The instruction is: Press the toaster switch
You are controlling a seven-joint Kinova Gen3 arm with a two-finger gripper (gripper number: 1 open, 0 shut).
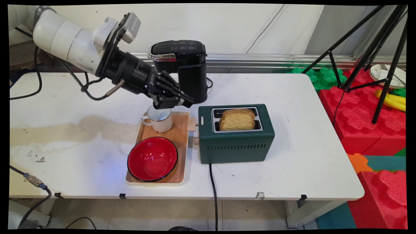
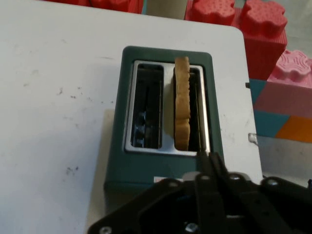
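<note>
A green toaster stands about midway along the counter, between its far and near edges, with one slice of bread upright in one of its two slots; the other slot is empty. The end effector hangs just beyond the toaster's left end, tilted down toward it and above a white mug. Its fingers are drawn together and hold nothing, and in the hand view their tips point at the near end of the slot with the bread. The mug sits at the far end of a wooden tray just beside the toaster, toward the counter's left edge, and a red bowl fills the tray's near end. A black coffee machine stands behind the arm at the counter's far edge. Red foam blocks lie on the floor past the right edge
</note>
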